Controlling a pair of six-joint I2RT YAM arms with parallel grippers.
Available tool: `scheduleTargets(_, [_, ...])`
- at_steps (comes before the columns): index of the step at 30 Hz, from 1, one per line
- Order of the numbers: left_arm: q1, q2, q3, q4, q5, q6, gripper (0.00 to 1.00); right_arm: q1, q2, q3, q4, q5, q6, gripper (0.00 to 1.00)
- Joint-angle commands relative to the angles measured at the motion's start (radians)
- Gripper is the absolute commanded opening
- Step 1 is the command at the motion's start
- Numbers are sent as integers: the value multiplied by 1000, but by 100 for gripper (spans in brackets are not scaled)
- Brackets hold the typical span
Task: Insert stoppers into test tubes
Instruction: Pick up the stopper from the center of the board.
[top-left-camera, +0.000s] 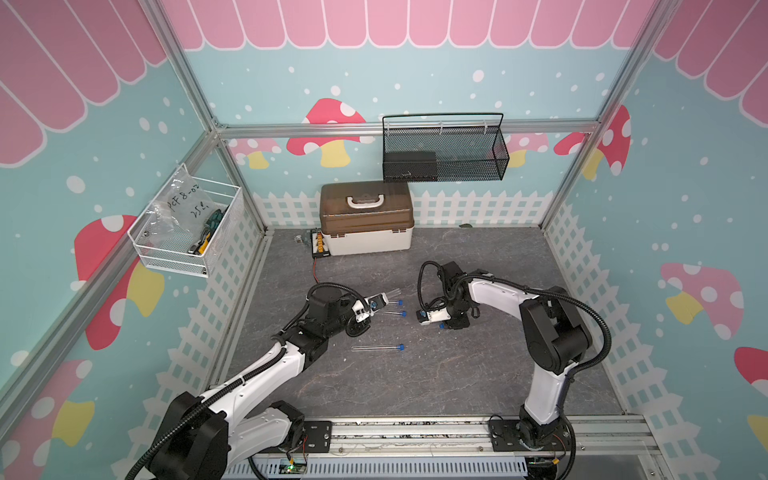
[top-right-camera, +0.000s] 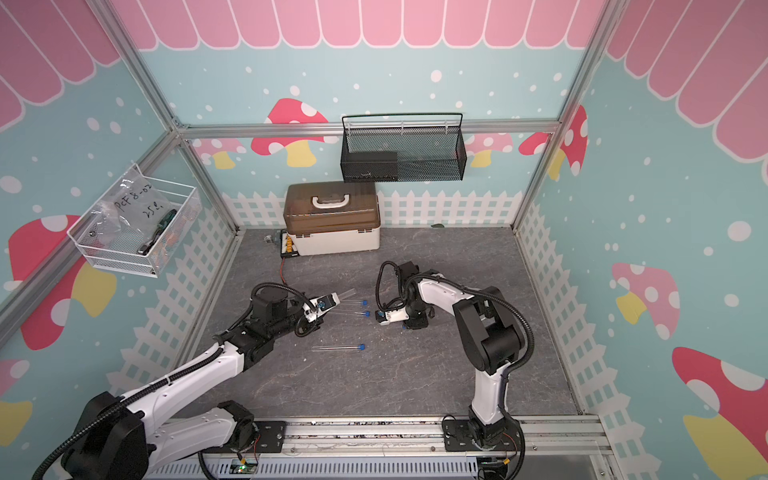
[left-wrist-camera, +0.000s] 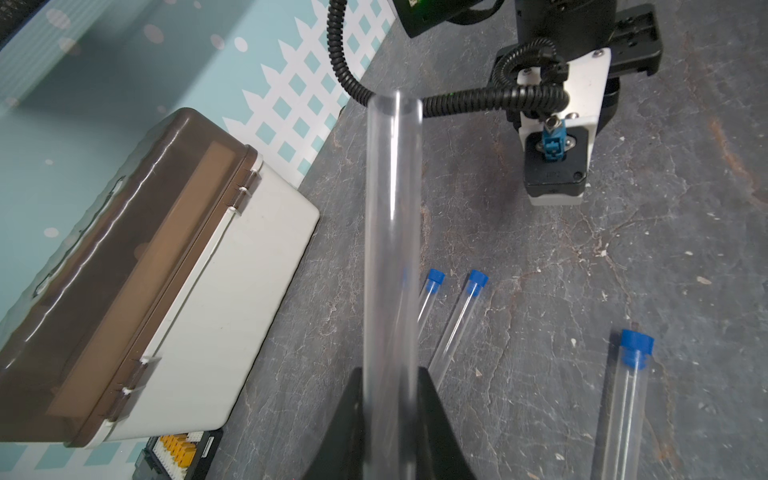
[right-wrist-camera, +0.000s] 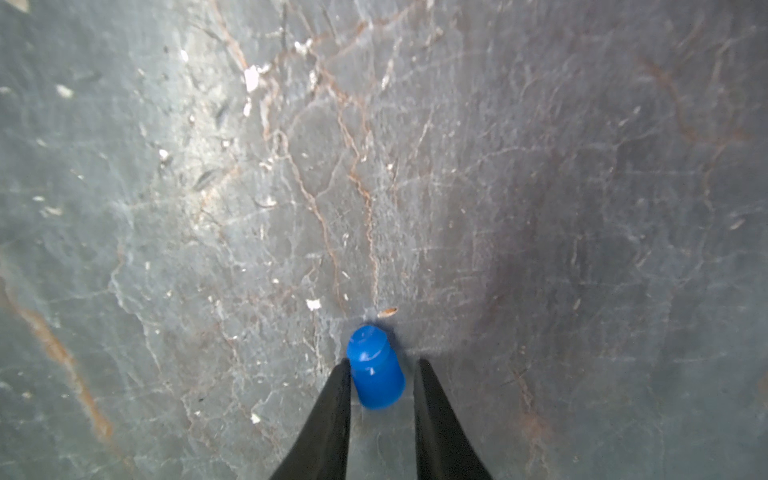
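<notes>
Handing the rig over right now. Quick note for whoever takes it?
Left gripper: shut on a slender clear test tube, mouth unplugged.
Right gripper: open, straddling a small loose blue stopper on the grey stone-look table.
Done: three clear stoppered tubes lying on the table.
To do: grip that stopper, plug the held tube.

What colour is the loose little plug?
The plug is bright blue, clearest in the right wrist view.

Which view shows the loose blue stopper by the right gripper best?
Right wrist: the stopper sits close up between the right gripper's open fingers. Both top views show only a blue speck; the left wrist view misses it.
</notes>
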Motion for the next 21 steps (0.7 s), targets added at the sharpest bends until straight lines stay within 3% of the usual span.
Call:
scheduleTargets(1, [8,-17,-13,2,23,32,0,-3,-14,-18,-6,-27,-22,26])
scheduleTargets(21, [8,-9,-9,2,29,36,0,-2,-7,-57,9,-35,-38,24])
